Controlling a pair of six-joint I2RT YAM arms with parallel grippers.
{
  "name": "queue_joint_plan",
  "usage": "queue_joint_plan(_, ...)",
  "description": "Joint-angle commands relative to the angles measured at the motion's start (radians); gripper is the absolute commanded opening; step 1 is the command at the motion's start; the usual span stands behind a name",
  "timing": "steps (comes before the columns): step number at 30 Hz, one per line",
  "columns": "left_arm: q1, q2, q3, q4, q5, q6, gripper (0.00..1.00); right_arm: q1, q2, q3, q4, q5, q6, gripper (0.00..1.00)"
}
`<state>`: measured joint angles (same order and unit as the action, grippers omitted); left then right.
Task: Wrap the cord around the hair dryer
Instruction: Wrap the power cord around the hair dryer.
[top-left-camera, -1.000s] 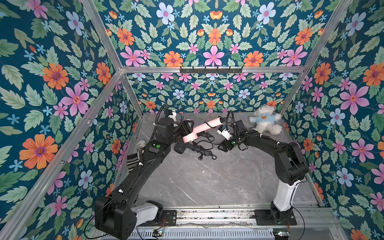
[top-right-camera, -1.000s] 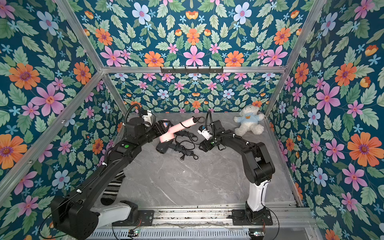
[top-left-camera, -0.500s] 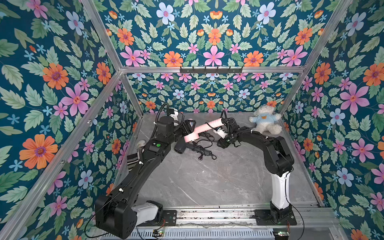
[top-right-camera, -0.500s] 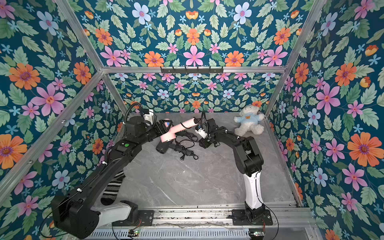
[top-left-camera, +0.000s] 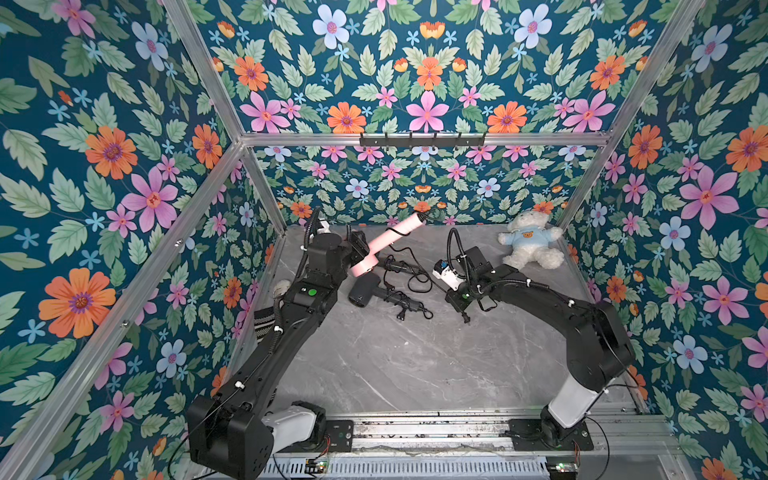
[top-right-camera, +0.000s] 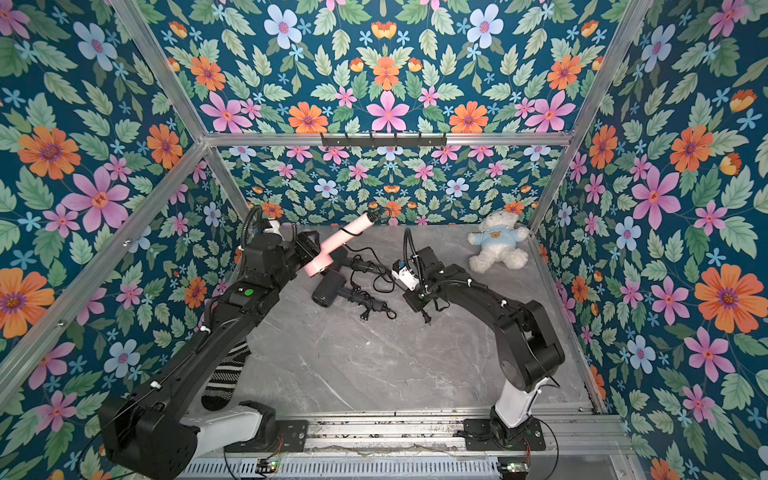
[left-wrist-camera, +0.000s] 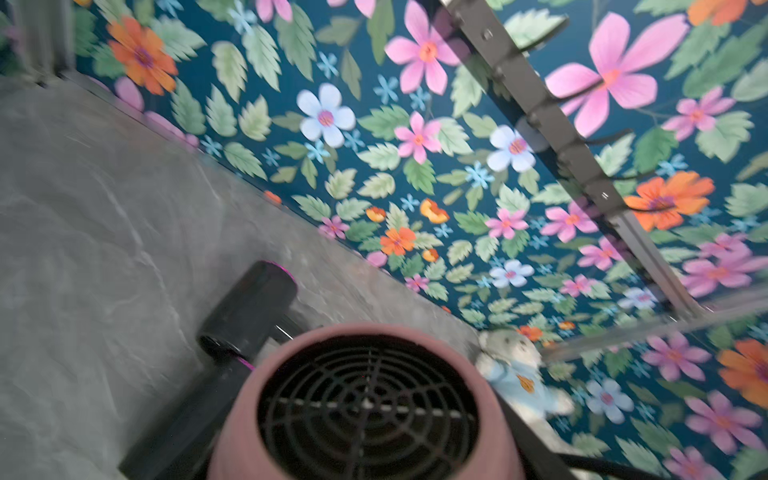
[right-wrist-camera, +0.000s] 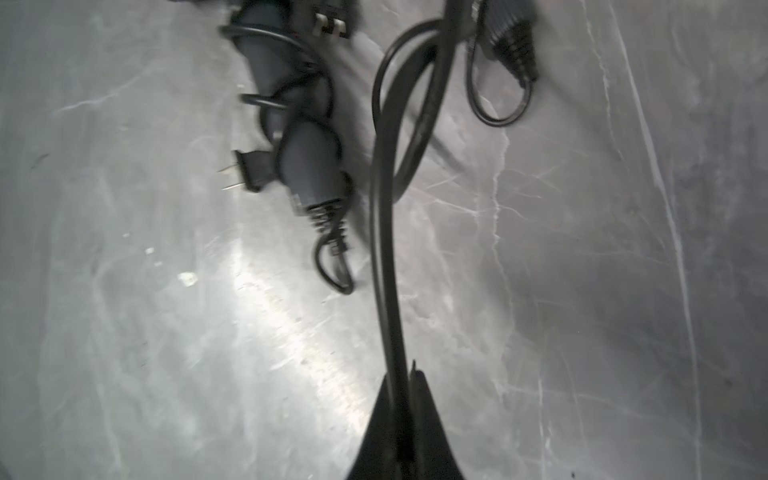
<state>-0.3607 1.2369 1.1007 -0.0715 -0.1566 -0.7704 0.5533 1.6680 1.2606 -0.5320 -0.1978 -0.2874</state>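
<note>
Three dryers in view: a pink hair dryer (top-left-camera: 386, 239) is hanging clear of the table (top-left-camera: 395, 365), its handle slanting up toward the back wall. Two black hair dryers are lying just below it, one with its own cord already looped round its handle.
Left gripper (top-left-camera: 360, 251): clamping the pink hair dryer at the barrel. Its fingers are not showing in the left wrist view, where the rear grille is filling the lower part.
Right gripper (right-wrist-camera: 400, 376): pinching a black cord (right-wrist-camera: 383, 249) between its tips, low over the table and near the black hair dryers.
Step in hand: by my reading, the right gripper is securing the loose cord so that winding can begin.
Next move: it is calling for the pinched cord to be carried up and around the pink handle while the left arm is steadying the dryer. The slack needs feeding without snagging either black hair dryer or its plug (right-wrist-camera: 245, 172).
Hard to make out: cord strands are tangling between the dryers, so I cannot trace the pinched cord to the pink handle. Both wrist views are blurring.
Hidden: the left wrist is covering the pink nozzle, and the left arm is partly covering a striped sock (top-right-camera: 226, 374).
Bystander: a teddy bear (top-left-camera: 530, 245) is sitting well apart in the far corner.
</note>
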Motion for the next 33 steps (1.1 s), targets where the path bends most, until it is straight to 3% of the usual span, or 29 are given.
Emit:
queue_joint_plan(1,0.002,0.056,0.026,0.063,-0.21,0.067,0.0,0.071,-0.113,0.012,-0.138,0.071,-0.007,0.0)
queue_joint_plan(8,-0.032,0.253,0.113,-0.028,-0.161,0.273,0.0,0.115,-0.28,0.193,-0.243,0.124,-0.015,0.0)
queue_joint_plan(16,-0.109,0.409,0.231,-0.179,0.015,0.456,0.0,0.108,-0.21,0.452,-0.243,0.185,-0.056,0.0)
queue_joint_plan(19,-0.119,0.429,0.275,-0.27,0.168,0.559,0.0,0.037,-0.129,0.57,-0.258,0.198,-0.045,0.0)
queue_joint_plan(23,-0.118,0.415,0.286,-0.345,0.478,0.662,0.0,-0.094,0.037,0.738,-0.296,0.159,0.0,0.0)
queue_joint_plan(26,-0.119,0.406,0.283,-0.322,0.786,0.691,0.0,-0.155,0.16,0.854,-0.34,0.126,0.03,0.0)
queue_joint_plan(28,-0.118,0.375,0.244,-0.222,0.916,0.673,0.0,-0.187,0.232,0.92,-0.38,0.106,0.052,0.0)
queue_joint_plan(30,-0.116,0.344,0.206,-0.124,0.94,0.619,0.0,-0.202,0.272,0.939,-0.397,0.097,0.062,0.0)
queue_joint_plan(33,-0.087,0.332,0.209,-0.128,0.846,0.564,0.0,-0.203,0.239,0.862,-0.357,0.085,0.061,0.0)
